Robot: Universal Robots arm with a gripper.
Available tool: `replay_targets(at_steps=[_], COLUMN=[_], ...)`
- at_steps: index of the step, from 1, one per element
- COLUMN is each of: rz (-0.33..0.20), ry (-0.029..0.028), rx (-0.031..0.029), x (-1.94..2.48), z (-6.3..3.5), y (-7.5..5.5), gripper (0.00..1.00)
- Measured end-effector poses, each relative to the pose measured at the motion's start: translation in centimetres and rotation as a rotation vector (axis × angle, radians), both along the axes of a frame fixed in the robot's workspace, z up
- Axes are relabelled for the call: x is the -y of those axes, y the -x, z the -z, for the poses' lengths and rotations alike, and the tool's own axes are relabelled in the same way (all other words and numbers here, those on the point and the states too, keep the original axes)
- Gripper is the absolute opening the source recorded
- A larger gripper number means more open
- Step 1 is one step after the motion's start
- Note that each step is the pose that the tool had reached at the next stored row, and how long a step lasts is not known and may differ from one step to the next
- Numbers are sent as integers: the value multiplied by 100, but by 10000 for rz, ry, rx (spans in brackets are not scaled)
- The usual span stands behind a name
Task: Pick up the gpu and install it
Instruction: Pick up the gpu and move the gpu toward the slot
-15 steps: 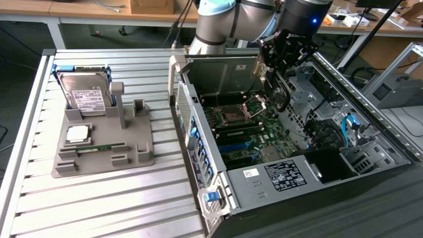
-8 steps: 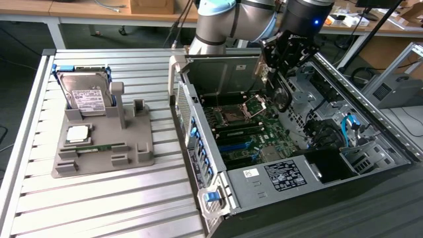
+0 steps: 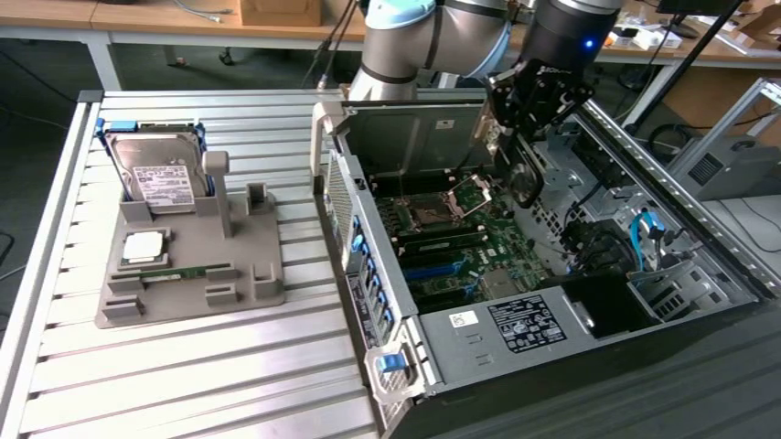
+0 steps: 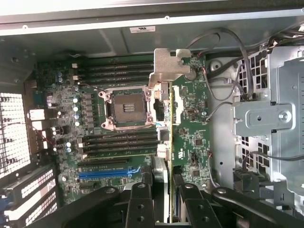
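In the upper middle of the exterior view, the arm [image 3: 422, 46] had silver-grey rounded segments, a pale blue joint cap [image 3: 401, 11] and a black wrist with a small blue light [image 3: 591, 42]. The black gripper [image 3: 515, 128] had fingers [image 4: 141, 204] dotted with round screw holes.

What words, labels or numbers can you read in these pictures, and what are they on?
Nothing reads clearly.
Hard drive label: print too small.
Power supply label: blurred.
Small white sticker beside it: unreadable symbol.
Case wall sticker, wrist view: blurred.
Gpu: no legible print.
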State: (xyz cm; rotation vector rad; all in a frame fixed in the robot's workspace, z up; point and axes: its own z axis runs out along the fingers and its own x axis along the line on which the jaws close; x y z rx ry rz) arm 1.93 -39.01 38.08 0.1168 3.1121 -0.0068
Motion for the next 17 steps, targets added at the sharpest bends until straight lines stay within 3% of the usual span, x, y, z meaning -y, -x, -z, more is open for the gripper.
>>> replay_targets(at_steps=[17], rz=[0], ry=[1], rx=[0], x=[2], z=[49], y=[-139], gripper=[27])
